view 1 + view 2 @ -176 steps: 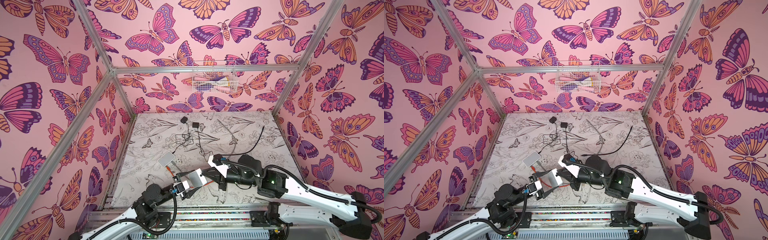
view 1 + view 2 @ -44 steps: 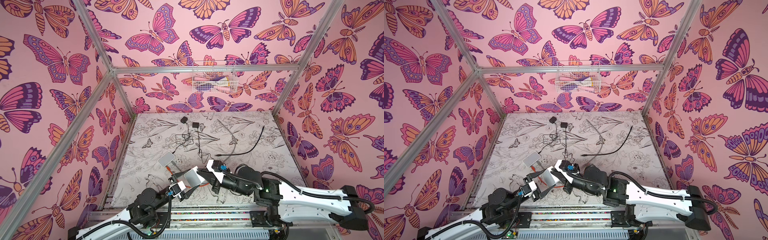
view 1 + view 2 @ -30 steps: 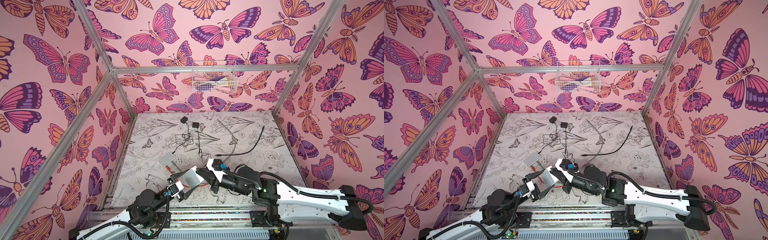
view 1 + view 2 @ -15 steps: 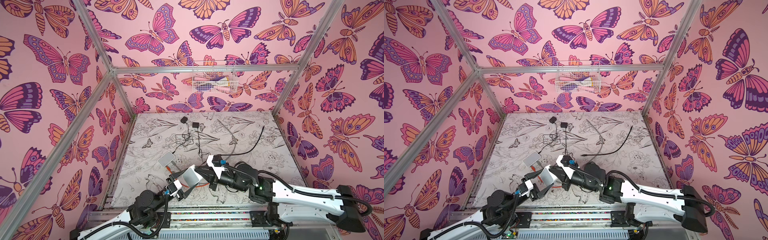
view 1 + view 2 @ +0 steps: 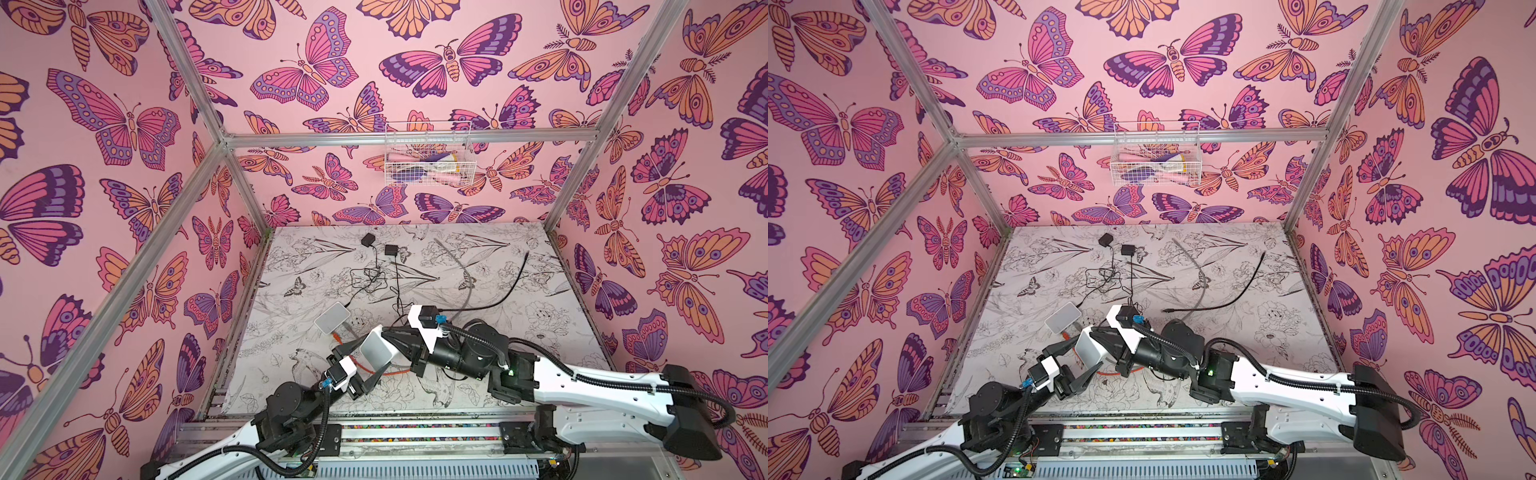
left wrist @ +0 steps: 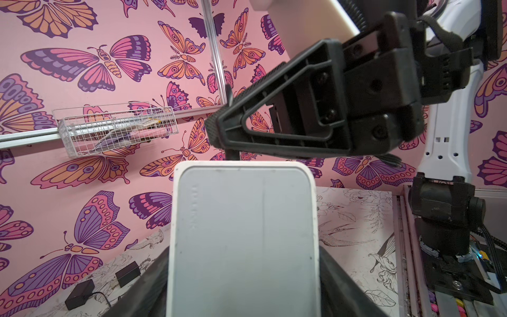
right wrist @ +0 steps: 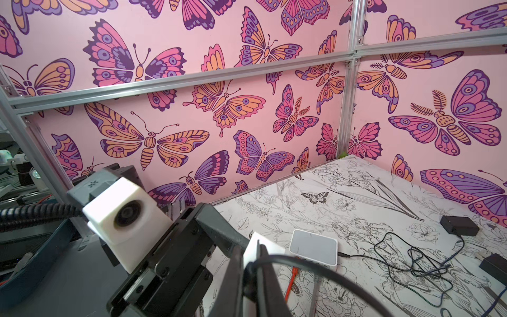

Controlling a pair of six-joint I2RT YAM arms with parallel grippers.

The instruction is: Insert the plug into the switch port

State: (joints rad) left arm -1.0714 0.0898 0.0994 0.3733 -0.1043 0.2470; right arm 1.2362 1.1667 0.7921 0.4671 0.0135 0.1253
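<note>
My left gripper (image 5: pixel 365 362) holds a flat white-and-grey switch (image 5: pixel 376 351) above the table's front, its fingers (image 6: pixel 338 277) closed on the two sides; the switch (image 6: pixel 244 236) fills the left wrist view. My right gripper (image 5: pixel 388 330) is shut on the black plug (image 7: pixel 251 271), whose black cable (image 7: pixel 315 267) arcs away. The right gripper (image 6: pixel 216 129) sits right at the switch's far edge, where a black stub of the plug (image 6: pixel 231 154) meets it. The port is hidden, so I cannot tell whether the plug is in it.
A second white switch (image 5: pixel 332 318) lies on the table just behind, with an orange cable (image 7: pixel 291 277) and a grey one at it. Two black adapters (image 5: pixel 368 240) with tangled wires lie further back. A loose black cable (image 5: pixel 505 297) and a wire basket (image 5: pixel 428 156) are also there.
The right gripper with the plug has moved a little left and up, staying at the held switch's far edge. The left gripper and the switch have also risen a little, moved slightly left and turned somewhat.
</note>
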